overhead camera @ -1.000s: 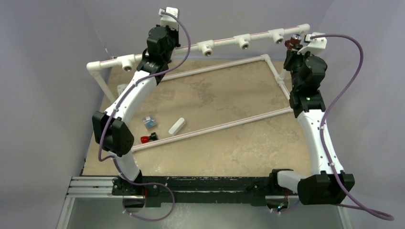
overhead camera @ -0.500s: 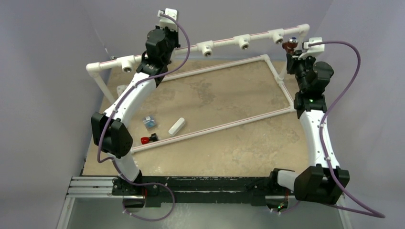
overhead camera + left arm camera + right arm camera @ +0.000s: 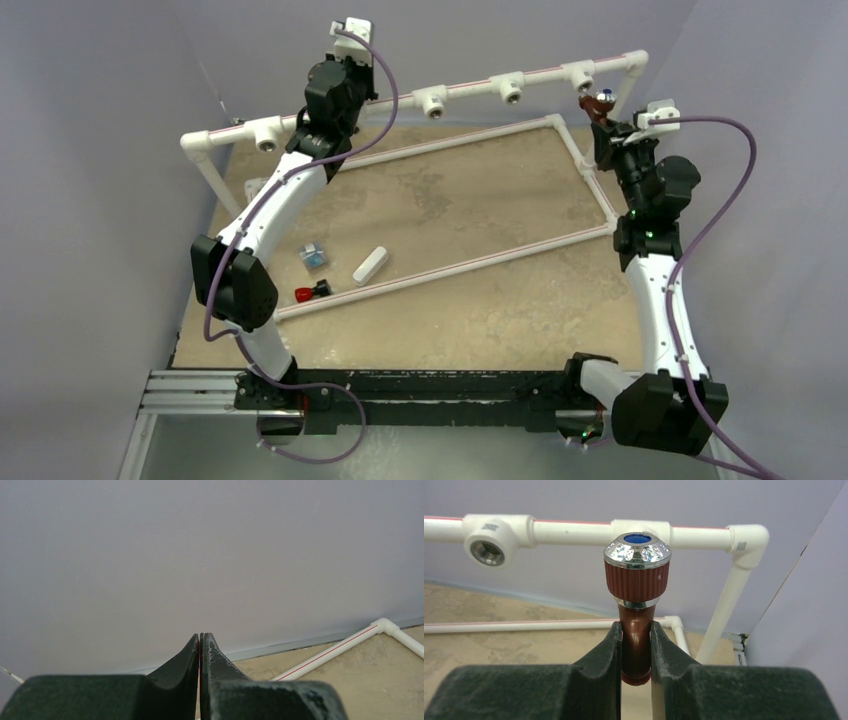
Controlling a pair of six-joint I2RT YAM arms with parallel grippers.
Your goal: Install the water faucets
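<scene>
While the right tool (image 3: 636,630) is clamped on the brown stem of a water faucet (image 3: 637,575), the faucet's chrome, blue-capped knob points away from the fingers. It sits just in front of the raised white pipe rail (image 3: 569,529), near the rail's corner elbow (image 3: 749,537). The left tool (image 3: 201,642) has its fingers pressed together on nothing, up by the rail's left part, facing the wall (image 3: 210,545). A second faucet (image 3: 311,291) lies on the bench (image 3: 480,290), well apart from the rail and near a white block (image 3: 369,265).
</scene>
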